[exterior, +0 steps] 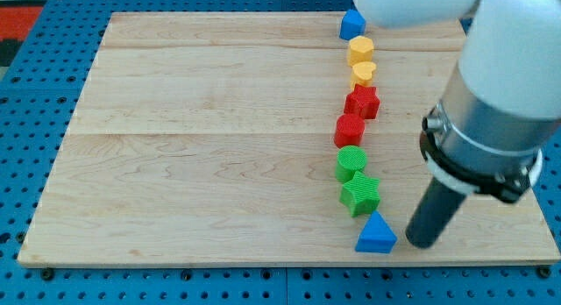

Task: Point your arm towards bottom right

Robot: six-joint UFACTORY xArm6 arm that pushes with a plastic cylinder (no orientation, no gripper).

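Note:
My tip rests on the wooden board near its bottom right corner, just right of a blue triangle block. A column of blocks runs up the board from there: a green star, a green round block, a red block, a red star, a yellow heart, a yellow hexagon and a blue block at the view's top. The arm's white and grey body hangs over the board's right side.
The board lies on a blue perforated table. Its bottom edge is close below my tip and its right edge lies under the arm.

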